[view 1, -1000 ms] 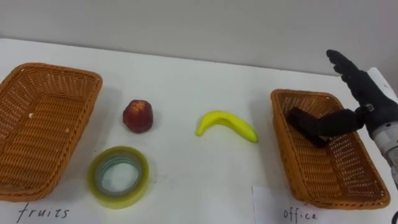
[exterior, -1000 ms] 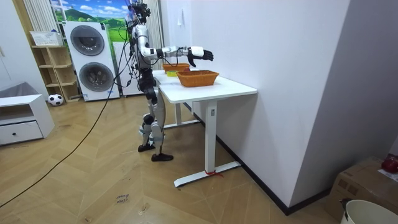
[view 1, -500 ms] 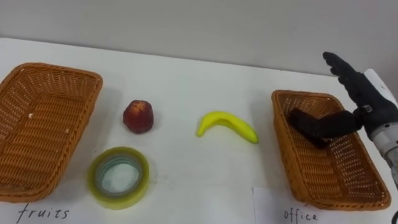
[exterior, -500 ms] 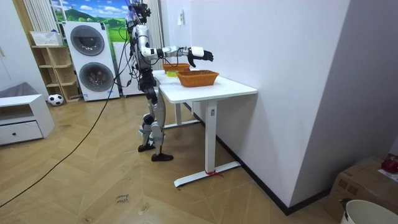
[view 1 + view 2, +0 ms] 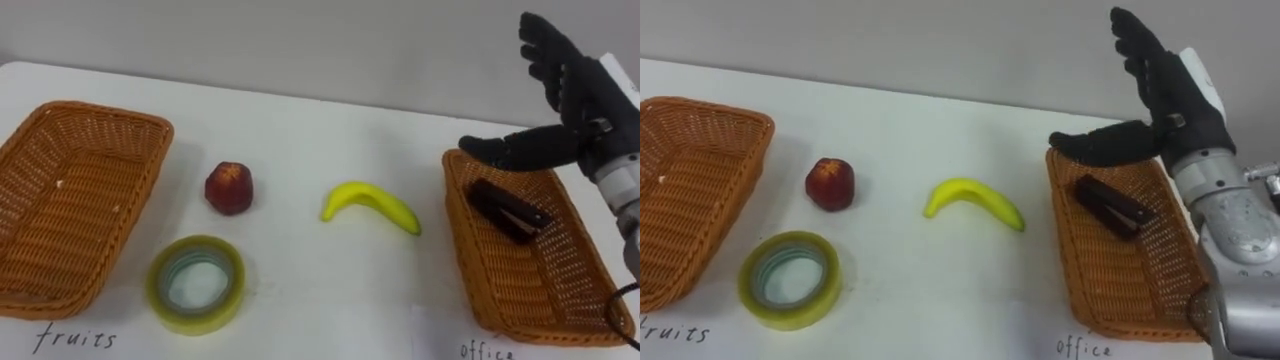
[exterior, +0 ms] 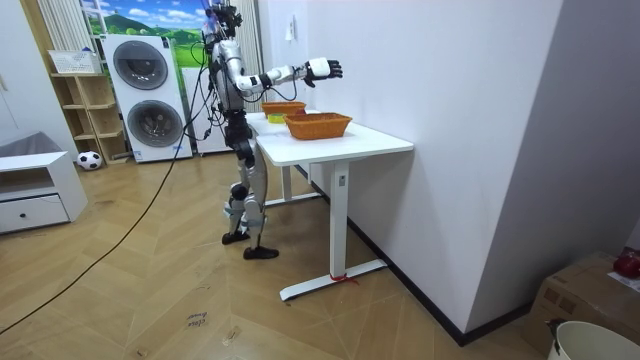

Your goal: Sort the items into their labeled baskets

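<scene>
One hand is busy at this moment: the right hand (image 5: 575, 95) hangs above the far end of the right basket (image 5: 560, 295). Its fingers are straight and spread, the thumb points toward the middle of the table, and it holds nothing. Below it, and apart from it, a stapler (image 5: 508, 210) lies flat on the floor of this basket. The stapler is dark, long and narrow, and it lies slanted across the weave. I judge that this item is sorted, because office things belong in this basket, and the empty hand is free for another one.

On the white table (image 5: 300, 130), between the two baskets, three things wait. The banana (image 5: 370, 203) is nearest to the right basket; it is yellow and curved, with both ends turned toward the robot. Further left sits a red apple (image 5: 228, 187). In front of the apple lies a roll of tape (image 5: 196, 283), yellowish, flat, with its hole upward. The left basket (image 5: 100, 108) holds no fruit, so both fruits are not yet sorted, and the tape should go to the right one.
</scene>
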